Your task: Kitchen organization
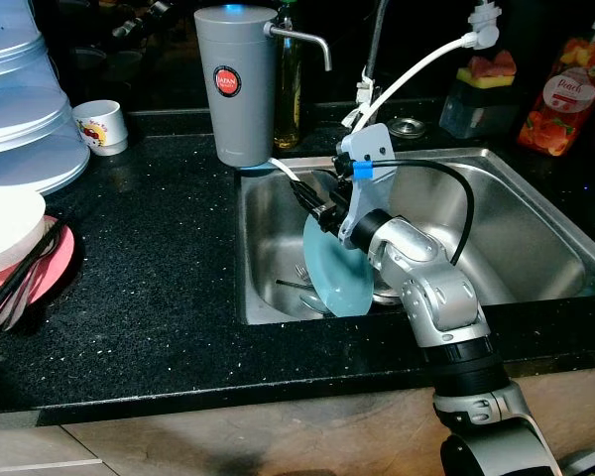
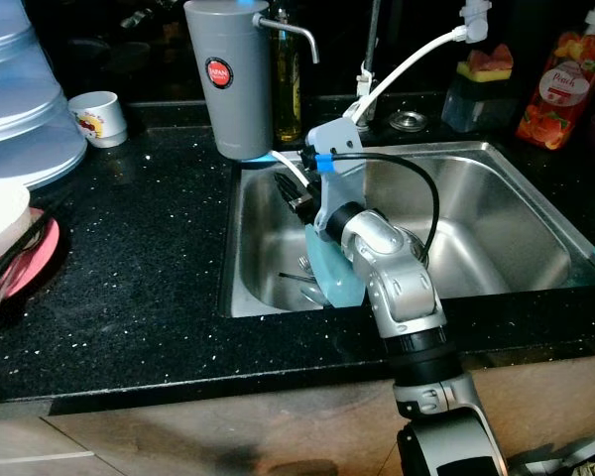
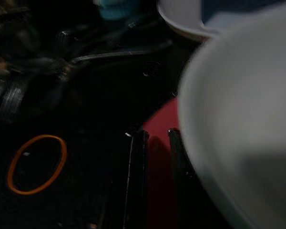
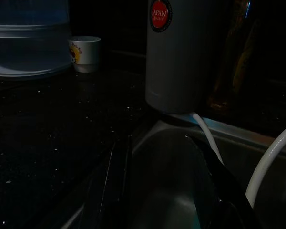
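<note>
A pale blue plate (image 1: pixel 335 270) stands on edge at the left of the steel sink (image 1: pixel 521 223). My right arm reaches out over the sink in front of it. The right gripper (image 1: pixel 320 210) is by the plate's upper rim, below the grey filter jug (image 1: pixel 236 84). In the right wrist view its fingers (image 4: pixel 118 179) stand apart, open, with the plate's blue edge (image 4: pixel 178 212) low between them. My left gripper (image 3: pixel 156 143) hovers open over a pink plate (image 1: pixel 52 266), beside a white bowl (image 1: pixel 2 226).
Cutlery (image 1: pixel 296 285) lies on the sink floor. On the black counter stand a white cup (image 1: pixel 101 127), stacked clear containers (image 1: pixel 20 99) and an oil bottle (image 1: pixel 289 94). Behind the sink are a white hose (image 1: pixel 416 69), a sponge holder (image 1: pixel 481 94) and a red pump bottle. An orange rubber band (image 3: pixel 37 163) lies nearby.
</note>
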{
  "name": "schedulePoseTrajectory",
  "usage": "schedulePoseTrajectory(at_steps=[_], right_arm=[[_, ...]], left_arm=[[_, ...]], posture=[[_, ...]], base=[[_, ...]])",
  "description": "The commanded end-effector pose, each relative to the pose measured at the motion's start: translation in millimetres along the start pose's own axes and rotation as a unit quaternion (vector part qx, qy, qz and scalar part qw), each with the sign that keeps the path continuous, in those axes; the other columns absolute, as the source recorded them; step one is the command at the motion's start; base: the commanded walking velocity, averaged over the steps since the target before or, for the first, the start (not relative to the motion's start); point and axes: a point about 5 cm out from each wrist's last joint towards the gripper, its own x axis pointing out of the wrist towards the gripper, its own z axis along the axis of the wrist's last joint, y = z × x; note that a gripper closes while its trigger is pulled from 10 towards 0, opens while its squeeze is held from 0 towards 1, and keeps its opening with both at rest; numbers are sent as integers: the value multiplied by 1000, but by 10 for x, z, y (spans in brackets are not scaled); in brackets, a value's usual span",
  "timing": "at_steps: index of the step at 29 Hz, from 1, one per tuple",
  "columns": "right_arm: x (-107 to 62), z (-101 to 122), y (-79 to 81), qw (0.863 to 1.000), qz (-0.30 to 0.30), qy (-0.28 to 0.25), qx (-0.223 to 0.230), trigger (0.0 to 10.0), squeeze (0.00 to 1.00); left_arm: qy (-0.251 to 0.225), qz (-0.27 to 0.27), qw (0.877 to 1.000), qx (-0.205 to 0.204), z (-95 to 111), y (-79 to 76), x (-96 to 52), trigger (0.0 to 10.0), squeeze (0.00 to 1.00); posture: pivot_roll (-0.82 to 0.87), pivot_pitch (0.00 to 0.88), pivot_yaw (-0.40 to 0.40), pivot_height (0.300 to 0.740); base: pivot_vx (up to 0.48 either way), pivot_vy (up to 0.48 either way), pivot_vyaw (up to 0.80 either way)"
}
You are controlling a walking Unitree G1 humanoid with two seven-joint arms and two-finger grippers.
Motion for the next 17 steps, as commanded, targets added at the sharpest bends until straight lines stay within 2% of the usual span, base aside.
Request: schedulePoseTrajectory(at_steps=[1, 6, 10, 11, 13, 17], right_arm=[[-11, 9, 3, 1000, 0, -2, 1, 10000, 0], [-4, 12, 10, 1000, 2, -3, 1, 10000, 0], [7, 17, 24, 1000, 5, -4, 2, 10000, 0], [7, 17, 24, 1000, 5, -4, 2, 10000, 0], [6, 17, 28, 1000, 6, -3, 2, 10000, 0], [2, 12, 28, 1000, 7, -1, 1, 10000, 0]], left_arm=[[-24, 33, 999, -20, 109, 105, -4, 10000, 0], [-29, 73, 996, -30, 141, 296, -40, 10000, 0], [20, 90, 996, -9, -30, 383, -74, 10000, 0], [20, 90, 996, -9, -30, 383, -74, 10000, 0], [64, 106, 992, 8, -187, 430, -108, 10000, 0], [81, 112, 990, 4, -258, 437, -122, 10000, 0]], posture=[[19, 0, 14, 740], [24, 0, 10, 740], [25, 0, 9, 740], [25, 0, 9, 740], [24, 1, 8, 740], [19, 4, 7, 740]], base=[[0, 0, 0], [0, 0, 0], [0, 0, 0], [0, 0, 0], [0, 0, 0], [0, 0, 0]])
